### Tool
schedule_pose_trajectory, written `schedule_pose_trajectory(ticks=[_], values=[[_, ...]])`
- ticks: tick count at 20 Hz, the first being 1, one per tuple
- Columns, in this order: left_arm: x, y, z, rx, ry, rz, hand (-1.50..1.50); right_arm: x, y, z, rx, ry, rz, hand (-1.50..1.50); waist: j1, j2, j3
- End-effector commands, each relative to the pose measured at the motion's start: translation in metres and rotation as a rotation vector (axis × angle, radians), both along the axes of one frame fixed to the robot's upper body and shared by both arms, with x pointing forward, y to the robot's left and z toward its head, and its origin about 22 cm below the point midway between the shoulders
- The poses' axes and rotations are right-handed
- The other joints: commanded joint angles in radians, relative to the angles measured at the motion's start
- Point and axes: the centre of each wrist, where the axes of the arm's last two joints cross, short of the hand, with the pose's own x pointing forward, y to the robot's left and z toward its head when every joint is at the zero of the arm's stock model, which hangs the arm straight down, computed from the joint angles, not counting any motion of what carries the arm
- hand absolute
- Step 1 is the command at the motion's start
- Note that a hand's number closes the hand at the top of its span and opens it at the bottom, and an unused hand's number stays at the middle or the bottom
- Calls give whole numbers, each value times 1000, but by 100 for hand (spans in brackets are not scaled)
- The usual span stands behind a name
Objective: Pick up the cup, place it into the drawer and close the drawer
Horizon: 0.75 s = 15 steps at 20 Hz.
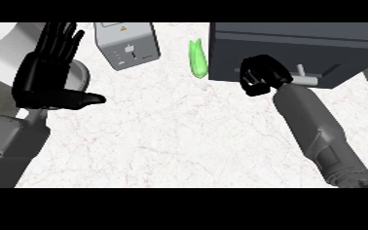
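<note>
Against the dark drawer (287, 48) front, the right hand (263, 74) is curled shut, holding nothing visible. Just left of it lies the green cup (197, 58). Far left, the left hand (46, 73) rests open.

A white marbled desk (165, 136) is seen from steeply above; a dark grey drawer unit (287, 44) is set at the upper right, with a pale handle (305, 78) on its front; the right hand (262, 74) is held against that front, just left of the handle, its fingers curled, though whether anything is enclosed cannot be told; a green cup (197, 58) is lying on the desk just left of the unit; a small grey appliance (128, 45) is placed further left; the left hand (46, 70) is shown at the left edge, fingers straight and raised, thumb extended.
</note>
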Motion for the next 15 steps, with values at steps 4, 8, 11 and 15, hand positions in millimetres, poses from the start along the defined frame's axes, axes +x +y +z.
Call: schedule_pose_trajectory(ticks=[4,8,11,15], values=[[0,0,-5,-5,-11,-27,-150,20,-44,45,14,-30,-123,150,26,40,7],[-2,-7,-13,-21,12,-68,-150,21,-44,45,71,-49,-128,150,37,45,7],[-5,-16,-20,-19,15,-65,-150,21,-52,48,87,-75,-145,150,43,43,8],[-3,-14,-23,-15,21,-68,-150,17,-51,40,104,-72,-125,150,33,48,7]])
